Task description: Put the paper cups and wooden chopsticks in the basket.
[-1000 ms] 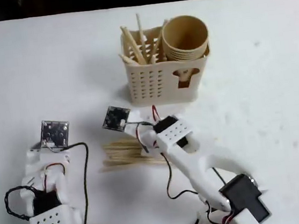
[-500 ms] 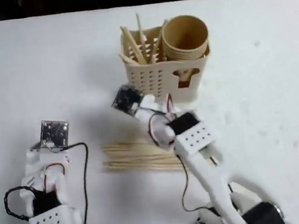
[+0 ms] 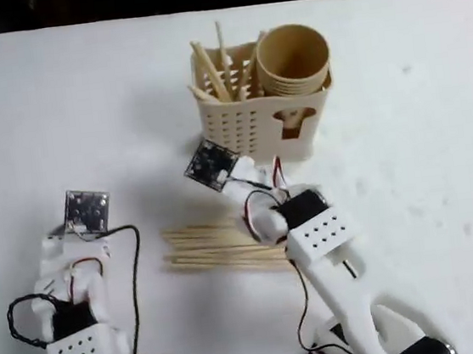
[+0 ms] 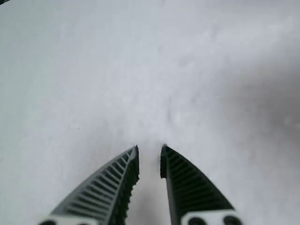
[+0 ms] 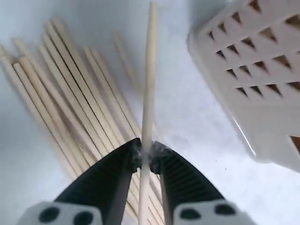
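Your right gripper is clamped on a single wooden chopstick. The two jaw tips pinch it near one end, and the long part of the stick runs out ahead of them. The gripper sits just in front of the basket, on the side nearer the arms. In the right wrist view the basket's perforated wall is close beside the stick.

Below the held stick, the loose pile of chopsticks lies flat on the table, near the basket's front wall but apart from it. The held stick appears to be raised off that pile, though from this angle you can't be sure.

Inside the basket, the stack of paper cups stands upright in one compartment. Several upright chopsticks lean in the compartment beside it.

Your left gripper is well apart from the basket, over bare table. Its jaws stand a narrow gap apart with nothing between them.
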### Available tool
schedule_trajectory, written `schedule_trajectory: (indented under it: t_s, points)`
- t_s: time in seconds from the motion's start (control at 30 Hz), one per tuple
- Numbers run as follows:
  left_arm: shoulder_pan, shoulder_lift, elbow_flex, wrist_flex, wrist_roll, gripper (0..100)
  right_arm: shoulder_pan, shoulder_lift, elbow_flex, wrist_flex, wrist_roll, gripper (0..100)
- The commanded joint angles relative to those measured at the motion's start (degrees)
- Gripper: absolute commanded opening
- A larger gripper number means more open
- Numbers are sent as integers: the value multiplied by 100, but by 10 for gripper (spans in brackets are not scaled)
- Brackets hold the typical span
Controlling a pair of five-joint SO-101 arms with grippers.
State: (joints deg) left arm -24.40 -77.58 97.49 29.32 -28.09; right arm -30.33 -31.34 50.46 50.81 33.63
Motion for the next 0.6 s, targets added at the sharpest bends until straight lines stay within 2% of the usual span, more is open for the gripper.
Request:
schedule_trajectory:
  t_s: [0.0, 0.17, 0.27, 0.4, 0.57]
  points:
    - [84, -75, -149, -70, 35, 94, 136, -215, -659, 40, -141, 16]
    - [84, -75, -149, -70, 35, 94, 215, -576, -2426, 470, -1125, 16]
    - [84, -75, -149, -70, 35, 94, 180, -637, -3481, 321, -1213, 16]
    - [84, -75, -149, -70, 35, 94, 180, -637, -4246, -497, -1231, 16]
    - [84, -75, -149, -70, 35, 94, 180, -620, -4316, -2044, -1231, 17]
